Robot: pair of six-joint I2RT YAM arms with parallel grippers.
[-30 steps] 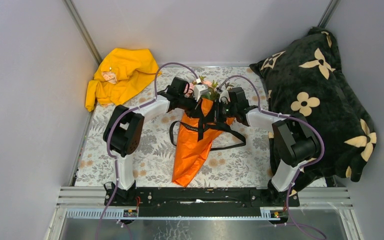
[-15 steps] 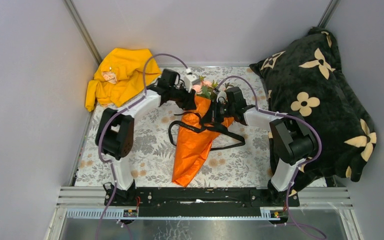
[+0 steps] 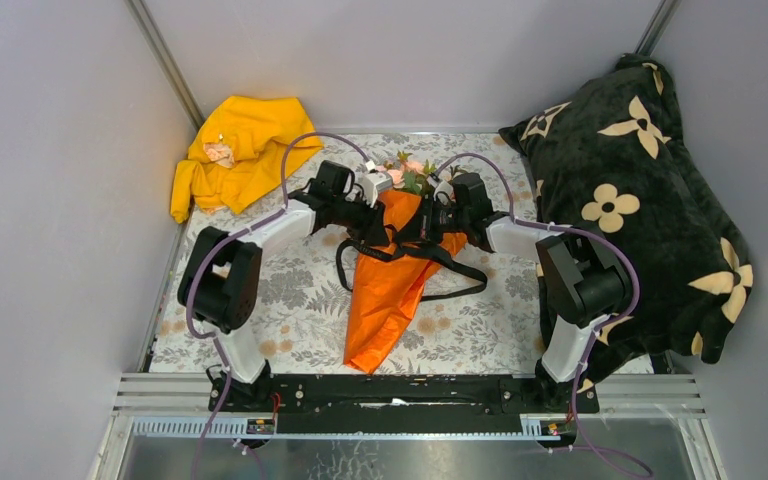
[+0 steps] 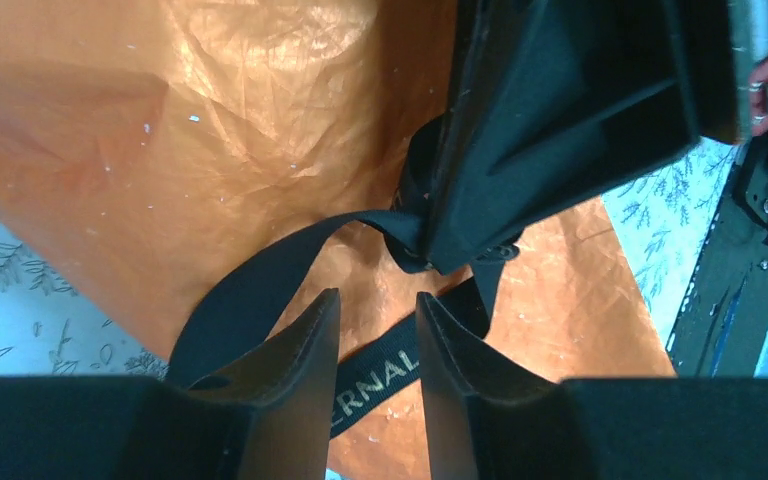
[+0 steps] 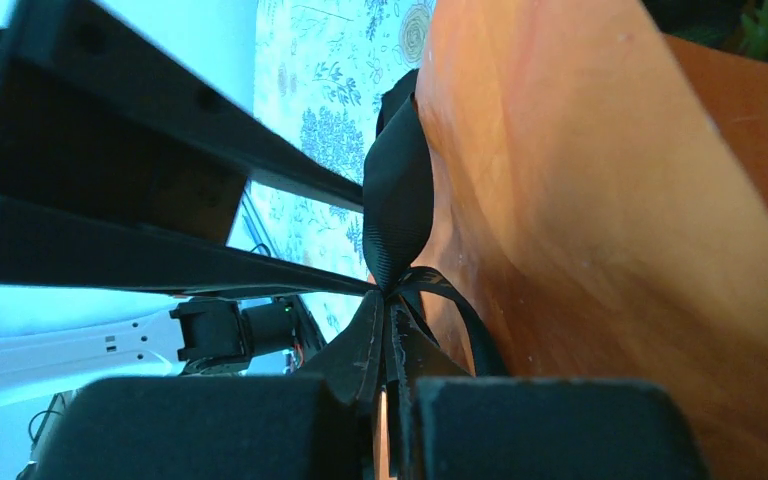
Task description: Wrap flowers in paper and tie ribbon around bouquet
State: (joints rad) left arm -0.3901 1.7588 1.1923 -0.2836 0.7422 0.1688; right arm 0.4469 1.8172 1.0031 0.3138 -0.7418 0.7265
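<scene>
Now your right gripper [image 5: 388,335] is clamped on the ribbon [image 5: 398,210], just beside the orange paper [image 5: 600,200]. Your left gripper [image 4: 378,325] hovers, jaws apart, over the ribbon. The bouquet [image 3: 385,300] lies between both arms, tip pointing near.

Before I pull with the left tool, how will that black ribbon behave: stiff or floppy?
Probably floppy: the ribbon drapes in loose loops over the paper. Likely smooth, so it could slip through the left tool, now open. The right tool is shut on it, so a tug should pull against that hold.
</scene>
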